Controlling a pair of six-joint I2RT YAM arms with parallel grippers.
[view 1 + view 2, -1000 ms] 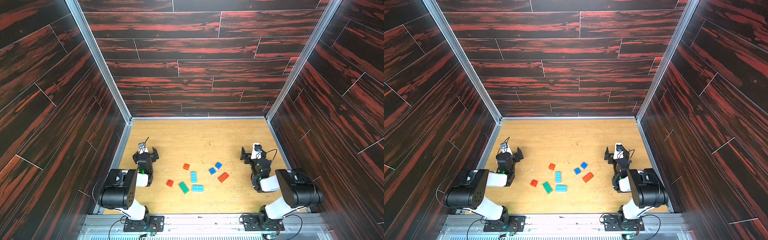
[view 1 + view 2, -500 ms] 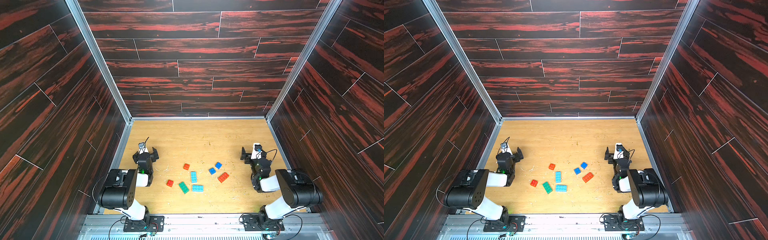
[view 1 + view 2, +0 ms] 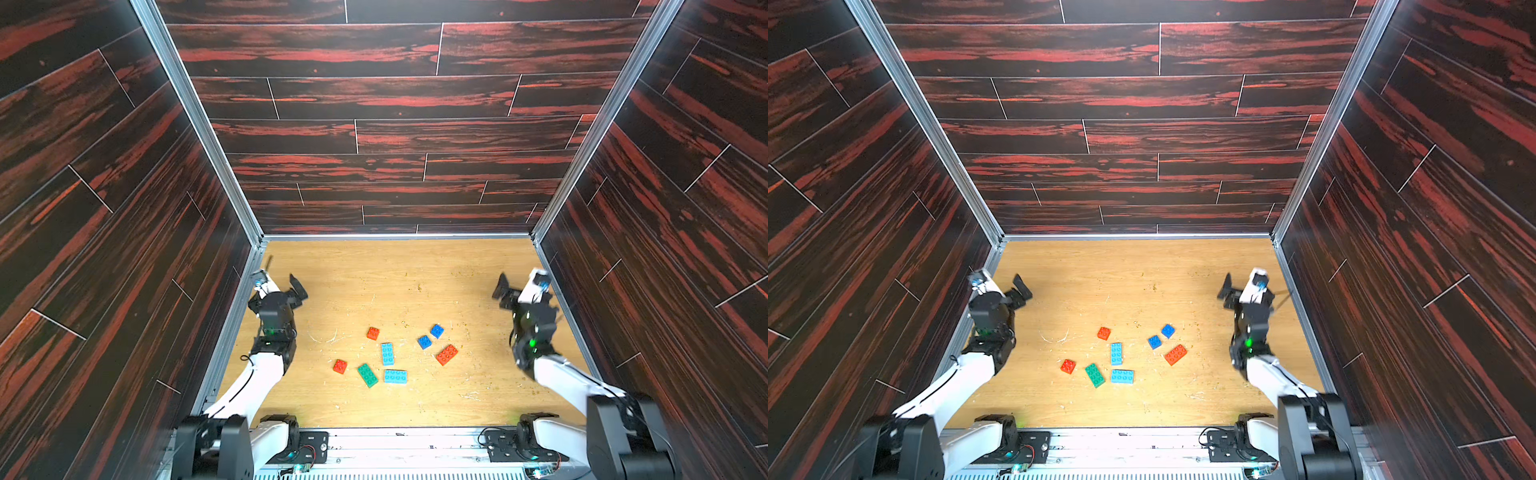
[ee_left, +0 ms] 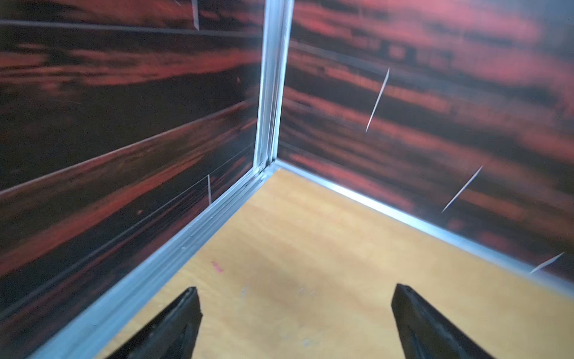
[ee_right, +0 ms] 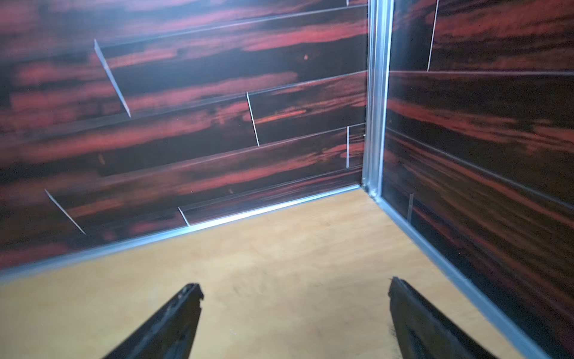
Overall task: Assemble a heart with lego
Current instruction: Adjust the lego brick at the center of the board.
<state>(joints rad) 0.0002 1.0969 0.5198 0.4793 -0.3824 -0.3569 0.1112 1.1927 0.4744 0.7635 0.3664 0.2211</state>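
1. Lower centre, both top views: the lego (image 3: 387, 354) lies loose on the counter (image 3: 374, 282).
2. At frame left, the left gripper (image 4: 295, 289) is spread wide, holding nothing.
3. At frame right, the right gripper (image 5: 295, 284) is likewise wide, empty.

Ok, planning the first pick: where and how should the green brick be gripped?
Probably from straight above, jaws closing across the green brick on its long side walls, near mid-length. It lies flat, studs up, diagonal, so rotate the wrist to match; the light-blue brick beside it crowds its near end.
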